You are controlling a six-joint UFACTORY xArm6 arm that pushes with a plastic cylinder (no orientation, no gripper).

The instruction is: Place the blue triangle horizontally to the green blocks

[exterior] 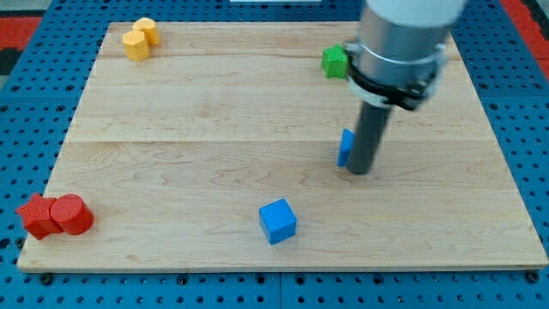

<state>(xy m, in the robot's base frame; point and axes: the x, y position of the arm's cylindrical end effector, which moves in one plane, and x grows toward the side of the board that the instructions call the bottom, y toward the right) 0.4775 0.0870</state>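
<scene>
The blue triangle (345, 147) lies right of the board's middle, mostly hidden behind my rod, with only its left edge showing. My tip (361, 171) rests on the board touching the triangle's right side. A green block (334, 61) sits near the view's top, partly hidden by the arm's grey body; whether another green block lies behind the arm I cannot tell. The green block is above the triangle, slightly to its left.
A blue cube (278, 221) lies below the middle. Two yellow blocks (140, 39) sit together at the top left. Two red blocks (55, 215) sit together at the bottom left. The wooden board (197, 129) lies on a blue pegboard.
</scene>
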